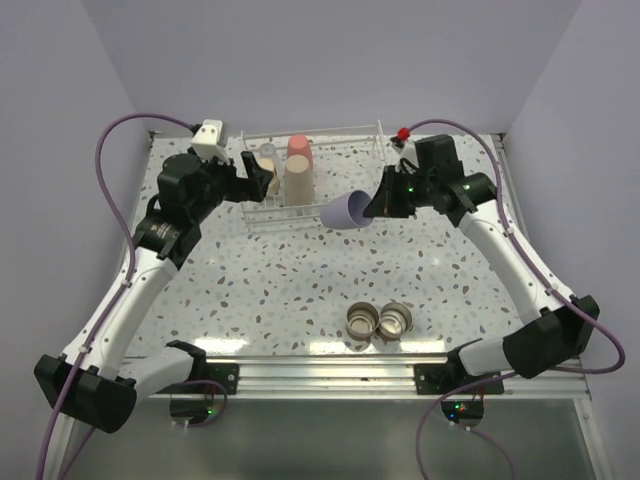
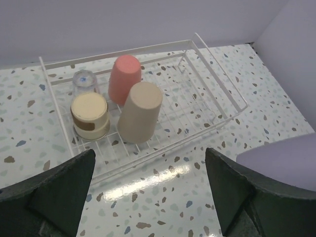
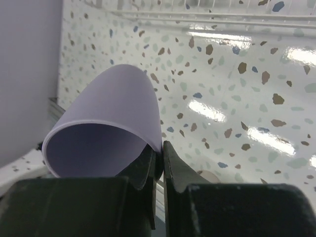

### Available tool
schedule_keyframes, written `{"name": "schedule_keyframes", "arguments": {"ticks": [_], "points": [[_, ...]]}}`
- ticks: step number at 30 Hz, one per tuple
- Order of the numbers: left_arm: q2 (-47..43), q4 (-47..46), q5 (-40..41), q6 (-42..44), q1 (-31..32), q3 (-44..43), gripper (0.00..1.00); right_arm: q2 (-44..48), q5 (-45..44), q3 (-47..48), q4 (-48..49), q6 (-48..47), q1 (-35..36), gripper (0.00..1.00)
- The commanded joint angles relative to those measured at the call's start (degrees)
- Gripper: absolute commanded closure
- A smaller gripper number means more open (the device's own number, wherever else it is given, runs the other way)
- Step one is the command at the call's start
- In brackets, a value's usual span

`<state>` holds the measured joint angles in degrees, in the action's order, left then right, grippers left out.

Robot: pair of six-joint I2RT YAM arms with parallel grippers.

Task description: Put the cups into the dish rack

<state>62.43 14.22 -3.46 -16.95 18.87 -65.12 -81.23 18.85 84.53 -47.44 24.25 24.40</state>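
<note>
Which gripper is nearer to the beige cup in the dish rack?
Left. The left gripper hovers near the beige cup, on its left side; the right gripper, shut on the lavender cup, is farther off to its right.

walls [image 1: 330, 60]: plain pale-lavender panels, closing in three sides
tabletop [image 1: 300, 290]: glossy white terrazzo speckle
light: overhead glare [image 3: 207, 109] bouncing off the tabletop
near edge: aluminium rail [image 1: 320, 365] running across
</note>
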Motion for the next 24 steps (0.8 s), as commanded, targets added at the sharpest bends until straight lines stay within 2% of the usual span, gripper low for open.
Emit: {"name": "schedule_keyframes", "arguments": {"ticks": [1, 2, 3, 6, 8, 11, 12, 13, 16, 23, 24], "points": [[2.25, -5.06, -10.05, 0.08, -0.15, -2.55, 0.03, 1.87, 22.60, -7.00, 15.15, 11.21, -7.95, 1.00], [3.65, -5.86, -12.51, -0.80, -1.20, -2.64, 0.00, 1.52, 26.03, -7.45, 18.58, 12.56, -8.84, 1.00], [4.27, -7.09, -19.67, -3.68, -2.16, -2.12, 0.00, 1.60, 27.37, -8.67, 20.61, 13.79, -8.85, 1.00], [6.38, -18.58, -32.86, -12.36, -5.76, 1.73, 0.00, 2.74, 31.23, -11.48, 30.19, 21.17, -9.28, 1.00], [7.17, -27.72, -37.03, -16.78, -8.31, 3.85, 0.00, 3.09, 32.38, -11.93, 34.42, 25.57, -10.16, 1.00], [9.54, -41.69, -46.07, -29.40, -11.56, 8.51, 0.00, 2.66, 33.70, -11.85, 37.49, 29.27, -11.04, 1.00], [10.07, -45.47, -47.41, -32.15, -12.19, 10.96, 0.00, 2.22, 34.06, -12.02, 38.47, 31.10, -11.13, 1.00], [10.77, -53.16, -48.64, -34.96, -12.63, 12.03, 0.00, 2.22, 34.67, -12.11, 39.61, 31.99, -11.13, 1.00], [13.67, -65.23, -52.16, -43.68, -13.34, 14.93, 0.02, 1.52, 35.37, -12.02, 43.21, 35.15, -11.22, 1.00], [19.20, -82.57, -53.93, -55.98, -13.34, 16.52, 0.02, 0.11, 34.94, -11.14, 44.71, 36.04, -11.13, 1.00], [19.91, -85.29, -53.75, -59.83, -13.34, 17.04, 0.02, 0.02, 34.85, -11.23, 44.72, 36.22, -11.04, 1.00]]}}
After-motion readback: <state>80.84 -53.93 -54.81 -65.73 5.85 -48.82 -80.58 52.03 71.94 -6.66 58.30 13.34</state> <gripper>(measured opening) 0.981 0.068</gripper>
